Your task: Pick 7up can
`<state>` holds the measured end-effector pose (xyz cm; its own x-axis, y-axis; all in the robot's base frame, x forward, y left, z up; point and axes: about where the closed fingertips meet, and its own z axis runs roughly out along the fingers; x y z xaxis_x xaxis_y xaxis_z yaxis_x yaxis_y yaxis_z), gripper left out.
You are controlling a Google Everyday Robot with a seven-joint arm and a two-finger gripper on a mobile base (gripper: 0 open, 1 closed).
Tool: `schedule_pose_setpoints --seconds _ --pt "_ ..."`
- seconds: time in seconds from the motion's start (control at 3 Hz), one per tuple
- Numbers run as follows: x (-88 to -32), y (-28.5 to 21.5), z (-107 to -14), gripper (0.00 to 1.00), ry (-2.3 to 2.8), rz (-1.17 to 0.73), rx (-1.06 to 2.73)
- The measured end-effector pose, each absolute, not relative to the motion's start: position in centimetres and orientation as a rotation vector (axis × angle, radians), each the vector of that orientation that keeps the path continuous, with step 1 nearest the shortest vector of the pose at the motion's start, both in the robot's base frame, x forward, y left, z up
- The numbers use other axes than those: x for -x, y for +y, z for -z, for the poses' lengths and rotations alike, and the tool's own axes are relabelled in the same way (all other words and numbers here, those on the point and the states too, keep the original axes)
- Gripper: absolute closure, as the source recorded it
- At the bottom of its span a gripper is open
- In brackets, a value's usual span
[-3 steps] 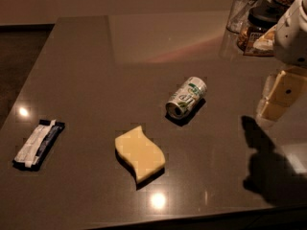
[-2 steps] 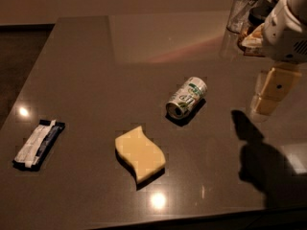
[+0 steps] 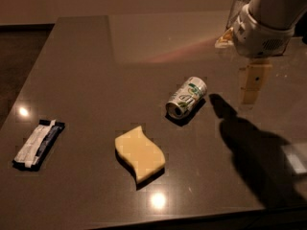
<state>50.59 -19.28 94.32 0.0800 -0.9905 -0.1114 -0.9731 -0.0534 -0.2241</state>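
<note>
The 7up can lies on its side near the middle of the dark table, its shiny round end facing the front left. It is silver-white with green markings. My gripper hangs from the white arm at the upper right. It is above the table, to the right of the can and apart from it, and holds nothing that I can see. Its shadow falls on the table just right of the can.
A yellow wavy sponge lies in front of the can. A black and white packet lies at the front left. A glass jar stands at the back right, partly hidden behind the arm.
The arm and gripper have moved left, closer to the can, and the shadow has moved with them. The can, sponge and packet have not moved.
</note>
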Motion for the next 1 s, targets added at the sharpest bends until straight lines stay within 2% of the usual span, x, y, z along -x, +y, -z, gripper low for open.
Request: schedule_pose_setpoints --seconds 1.0 --pt "-53.2 -12.8 -88.5 0.0 1.56 -0.04 2.498"
